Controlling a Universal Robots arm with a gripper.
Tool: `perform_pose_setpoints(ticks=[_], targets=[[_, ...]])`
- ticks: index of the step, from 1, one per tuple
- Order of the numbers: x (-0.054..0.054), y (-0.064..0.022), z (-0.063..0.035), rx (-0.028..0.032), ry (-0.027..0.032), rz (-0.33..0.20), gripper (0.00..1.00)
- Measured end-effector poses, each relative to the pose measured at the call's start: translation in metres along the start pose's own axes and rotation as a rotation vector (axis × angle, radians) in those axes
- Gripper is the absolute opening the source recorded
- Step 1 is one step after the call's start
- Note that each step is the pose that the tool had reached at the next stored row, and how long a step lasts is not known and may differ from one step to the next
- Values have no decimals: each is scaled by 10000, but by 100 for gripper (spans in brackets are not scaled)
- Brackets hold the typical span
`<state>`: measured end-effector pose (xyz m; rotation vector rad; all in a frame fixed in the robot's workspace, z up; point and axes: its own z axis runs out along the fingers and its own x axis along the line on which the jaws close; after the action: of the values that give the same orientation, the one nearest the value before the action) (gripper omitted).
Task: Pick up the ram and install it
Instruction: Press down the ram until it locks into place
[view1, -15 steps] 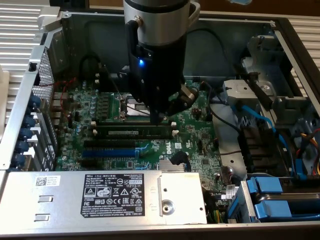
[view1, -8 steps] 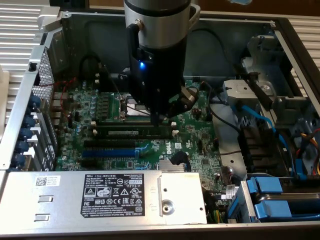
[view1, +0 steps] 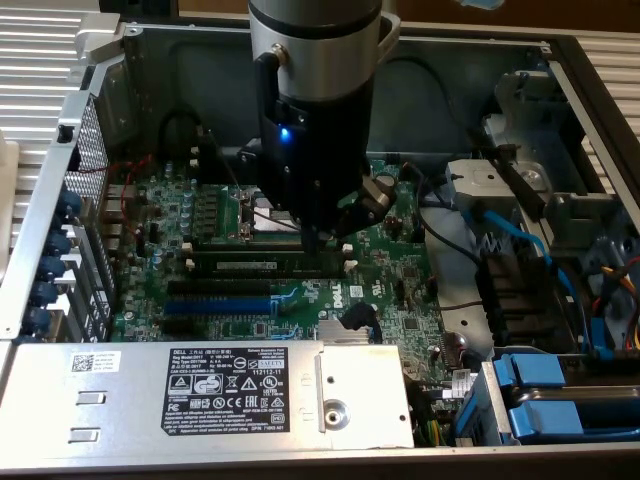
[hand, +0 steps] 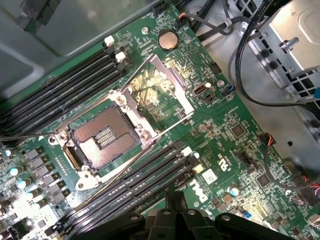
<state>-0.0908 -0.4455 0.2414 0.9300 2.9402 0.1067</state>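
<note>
Hand (view1: 318, 240) low over the motherboard (view1: 400, 290) inside the open computer case (view1: 30, 210), tip just above the ram (view1: 262, 266), which lies seated lengthwise in a black slot. The fingers are closed. Wrist view shows the bare CPU socket (hand: 102, 137) with its load frame swung up, the coin cell (hand: 168, 39), and slot banks either side. Power supply (view1: 210, 395) in the foreground; blue cables (view1: 520, 235) toward the exterior view's right.
</note>
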Motion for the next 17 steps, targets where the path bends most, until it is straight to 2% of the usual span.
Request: perform_pose_setpoints(ticks=[17], targets=[[4, 0, 43, 2, 0, 0, 11]])
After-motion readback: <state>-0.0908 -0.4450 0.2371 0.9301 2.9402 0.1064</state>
